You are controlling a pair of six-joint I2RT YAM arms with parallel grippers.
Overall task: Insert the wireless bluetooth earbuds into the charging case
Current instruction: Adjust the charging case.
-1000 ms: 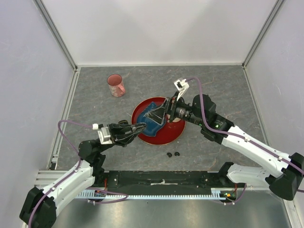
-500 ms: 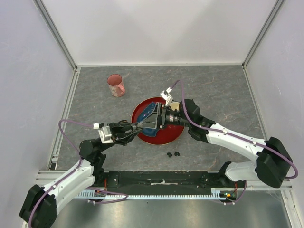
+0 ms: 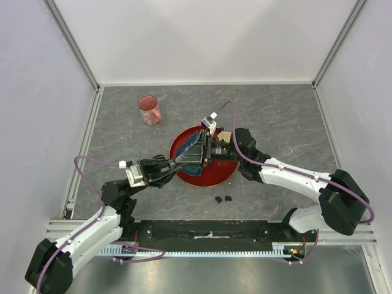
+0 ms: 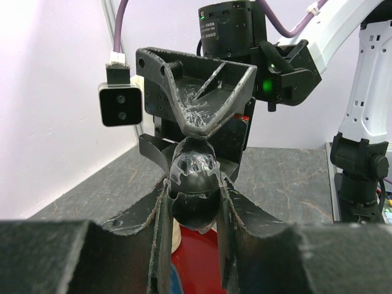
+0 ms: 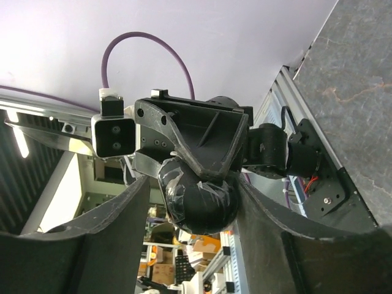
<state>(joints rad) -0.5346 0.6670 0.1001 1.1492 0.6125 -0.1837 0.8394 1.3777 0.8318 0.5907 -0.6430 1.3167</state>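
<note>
Case (image 4: 195, 174) clenched in left gripper (image 4: 195, 208) over plate (image 3: 223, 174); right gripper (image 5: 195, 202) spread around it, seemingly not yet clamped. Could twist loose or drop if squeezed off-centre. Earbuds (image 3: 218, 199) at plate's 6 o'clock, near table (image 3: 275, 122) edge; open room toward 12 and 3 o'clock.

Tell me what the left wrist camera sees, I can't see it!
The left gripper pinches a black oval case above a red plate. The right gripper faces it, close behind the case.
</note>
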